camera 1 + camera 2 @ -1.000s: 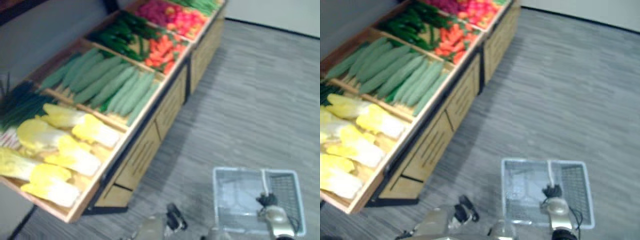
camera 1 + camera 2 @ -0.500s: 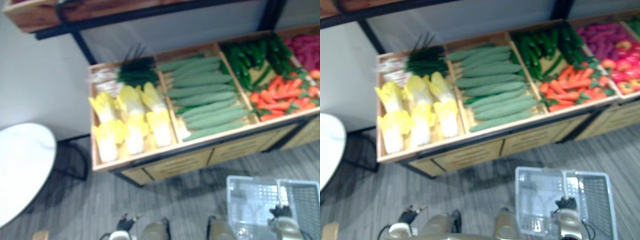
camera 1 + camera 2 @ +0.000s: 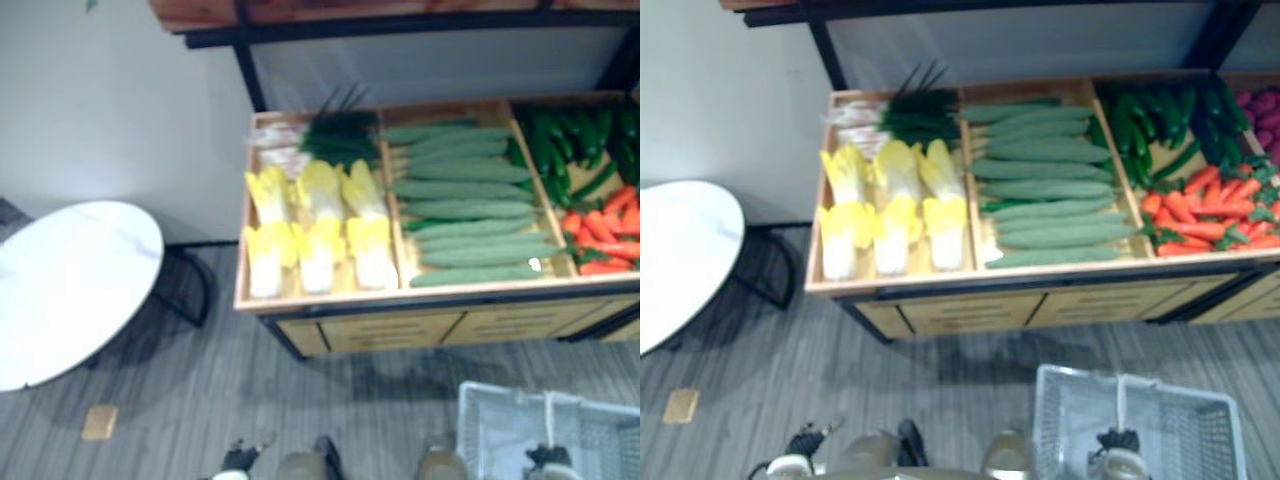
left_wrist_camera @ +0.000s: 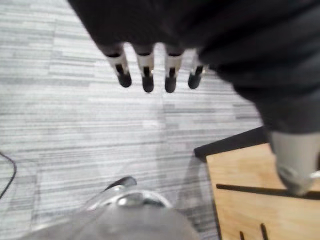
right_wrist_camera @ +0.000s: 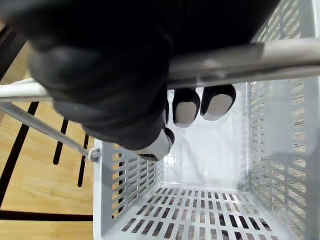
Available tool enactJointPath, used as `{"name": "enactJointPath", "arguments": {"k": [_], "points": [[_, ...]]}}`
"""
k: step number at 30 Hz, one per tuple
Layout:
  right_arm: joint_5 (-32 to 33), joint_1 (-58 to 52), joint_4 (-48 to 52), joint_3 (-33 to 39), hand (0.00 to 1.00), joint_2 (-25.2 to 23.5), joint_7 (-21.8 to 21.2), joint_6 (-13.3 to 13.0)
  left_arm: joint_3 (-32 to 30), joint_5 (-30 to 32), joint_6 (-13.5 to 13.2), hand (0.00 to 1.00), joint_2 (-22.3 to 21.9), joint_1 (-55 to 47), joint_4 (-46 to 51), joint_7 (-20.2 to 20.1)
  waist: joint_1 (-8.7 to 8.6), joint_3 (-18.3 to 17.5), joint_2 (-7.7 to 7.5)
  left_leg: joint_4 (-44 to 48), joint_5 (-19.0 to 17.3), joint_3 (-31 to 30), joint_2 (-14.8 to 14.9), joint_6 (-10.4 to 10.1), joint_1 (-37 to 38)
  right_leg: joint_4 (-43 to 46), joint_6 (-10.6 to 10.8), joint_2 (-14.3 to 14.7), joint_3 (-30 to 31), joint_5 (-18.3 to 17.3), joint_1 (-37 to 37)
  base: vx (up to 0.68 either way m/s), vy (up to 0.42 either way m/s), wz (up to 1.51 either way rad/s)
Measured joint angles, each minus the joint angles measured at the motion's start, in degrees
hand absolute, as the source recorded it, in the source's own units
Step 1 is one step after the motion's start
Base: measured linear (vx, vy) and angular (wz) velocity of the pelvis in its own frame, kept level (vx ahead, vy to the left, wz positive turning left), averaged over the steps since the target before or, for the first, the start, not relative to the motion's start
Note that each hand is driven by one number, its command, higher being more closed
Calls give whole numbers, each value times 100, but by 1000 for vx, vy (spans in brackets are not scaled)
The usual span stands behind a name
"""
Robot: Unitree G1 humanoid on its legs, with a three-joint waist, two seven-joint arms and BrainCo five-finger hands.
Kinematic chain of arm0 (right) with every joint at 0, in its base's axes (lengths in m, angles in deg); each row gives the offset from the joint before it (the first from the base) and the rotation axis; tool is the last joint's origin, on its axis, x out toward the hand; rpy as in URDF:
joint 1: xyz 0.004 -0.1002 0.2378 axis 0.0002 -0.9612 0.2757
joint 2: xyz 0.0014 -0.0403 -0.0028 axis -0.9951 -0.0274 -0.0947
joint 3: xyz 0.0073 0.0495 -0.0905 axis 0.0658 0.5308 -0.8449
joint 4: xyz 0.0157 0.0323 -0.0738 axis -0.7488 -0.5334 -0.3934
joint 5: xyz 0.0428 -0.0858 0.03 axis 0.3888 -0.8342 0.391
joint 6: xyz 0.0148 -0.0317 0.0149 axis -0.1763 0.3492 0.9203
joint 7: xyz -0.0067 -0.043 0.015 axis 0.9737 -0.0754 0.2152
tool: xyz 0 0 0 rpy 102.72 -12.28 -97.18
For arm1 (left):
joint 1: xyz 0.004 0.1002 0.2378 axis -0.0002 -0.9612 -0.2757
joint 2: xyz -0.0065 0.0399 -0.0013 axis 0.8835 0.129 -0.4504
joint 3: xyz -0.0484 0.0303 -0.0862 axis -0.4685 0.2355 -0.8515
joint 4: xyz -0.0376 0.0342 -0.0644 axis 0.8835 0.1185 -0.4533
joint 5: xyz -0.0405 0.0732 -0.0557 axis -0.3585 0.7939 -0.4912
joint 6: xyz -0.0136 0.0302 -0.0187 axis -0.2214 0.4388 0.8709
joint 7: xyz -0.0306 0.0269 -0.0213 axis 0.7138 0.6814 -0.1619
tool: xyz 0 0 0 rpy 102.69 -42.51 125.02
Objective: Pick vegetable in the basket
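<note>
A wooden produce stand (image 3: 400, 295) faces me with yellow-white cabbages (image 3: 315, 235), long pale green gourds (image 3: 470, 215), dark green vegetables (image 3: 570, 140), carrots (image 3: 605, 235) and a bunch of green stalks (image 3: 335, 135). A white slatted basket (image 3: 1160, 425) hangs low at my right, over the floor in front of the stand. My right hand (image 5: 100, 90) is curled round its metal handle (image 5: 250, 62), and the basket's bottom (image 5: 210, 210) is bare. My left hand (image 4: 145, 75) hangs beside the stand's lower corner, fingers straight, holding nothing.
A round white table (image 3: 60, 290) on a dark frame stands to the left of the stand. A small tan square (image 3: 100, 422) lies on the grey striped floor (image 3: 380, 390). A dark-framed shelf (image 3: 400, 15) runs above the vegetables.
The camera has swung left, so the stand now sits square in front and the round table has come into view. The right hand still holds the basket's handle.
</note>
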Motion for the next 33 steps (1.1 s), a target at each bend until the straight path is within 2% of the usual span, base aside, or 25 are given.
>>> {"name": "enactJointPath", "arguments": {"k": [1, 3, 5, 6, 7, 10, 13, 15, 19, 22, 24, 26, 30, 33], "points": [[-10, 8, 3, -146, 100, 14, 11, 6, 27, -153, -5, 0, 66, 106, 237, 22, 20, -1, -5, -89, 2, 48, -86, 27, -7, 164, -44, -78, -9, 43, -131, 36, 195, -13], [-30, 66, 47, -341, 100, -16, 5, 9, 32, -285, -16, 0, 220, 214, 653, 83, -3, 0, -10, -129, 4, 47, -87, 32, -65, 446, -393, 11, 29, 81, -418, -3, 108, -14], [-42, 24, 139, -630, 100, -214, 2, -23, 179, -427, -24, 0, 558, 491, 1151, 264, -41, 2, -56, -186, 37, -46, 12, 37, -101, 485, -381, 524, 633, -13, -570, -5, 1, 10], [-38, -11, 143, -715, 100, -289, 16, -33, 228, -427, -36, 0, 689, 664, 1279, 321, -44, 8, -72, -186, 97, -101, 30, 63, -87, 420, -481, 658, 625, -24, -550, 17, -71, 23], [-14, -48, 172, -803, 100, -305, 75, -49, 243, -427, -102, 0, 766, 891, 1458, 465, -46, 15, -116, -177, 130, -139, -4, 67, -58, 362, -552, 620, 446, -61, -473, 30, -54, 17], [8, -25, 362, -886, 100, -299, 138, -127, 207, -370, -236, 0, 1015, 1350, 2207, 797, -80, 38, -112, -332, 320, -246, 9, 30, -122, -14, -484, 689, 388, 6, -361, 23, -84, 5], [13, 20, 394, -886, 100, -245, 183, -314, 103, -359, -359, 0, 1265, 1701, 3153, 1244, -124, 73, -128, -725, 555, -245, -5, -22, -121, -111, -507, 759, 405, 48, -536, -41, -73, 0], [12, 63, 398, -886, 100, -188, 206, -347, -36, -359, -460, 0, 1286, 1927, 3474, 1457, -154, 115, -85, -894, 653, -226, -13, -28, -114, -156, -524, 788, 420, 80, -577, -4, -42, -8], [11, 166, 420, -884, 100, -103, 287, -346, -46, -359, -496, 0, 1304, 2370, 3737, 1697, -184, 229, 16, -984, 706, -93, 13, -34, -111, -208, -544, 848, 521, 177, -639, 30, -14, -16], [10, 318, 429, -883, 100, -53, 293, -344, -22, -357, -524, 0, 1320, 2781, 3863, 1786, -194, 436, 29, -983, 709, -22, 20, -33, -116, -205, -557, 864, 597, 208, -696, 8, -3, -15], [10, 533, 453, -942, 100, 43, 296, -341, 108, -342, -530, 0, 1522, 3123, 3842, 1831, -213, 516, 60, -958, 734, 60, 24, -15, -331, -182, -570, 876, 699, 278, -958, -40, 6, -17], [10, 786, 471, -1056, 100, 159, 309, -342, 282, -315, -530, 0, 1757, 3573, 3767, 1844, -306, 733, 79, -899, 782, 60, 26, 28, -517, -177, -573, 879, 710, 358, -1118, -55, 7, -2], [8, 1163, 642, -1249, 100, 308, 390, -353, 683, -91, -475, 0, 2040, 4416, 2999, 1848, -327, 1127, 92, -873, 802, 205, 25, 42, -638, -129, -565, 894, 869, 458, -1349, -71, 13, -17], [7, 1304, 679, -1280, 100, 316, 453, -381, 843, -86, -377, 0, 2082, 4609, 2595, 1818, -339, 1139, 97, -876, 819, 263, 19, 51, -818, -25, -556, 891, 953, 464, -1625, -16, -2, -13]]}}
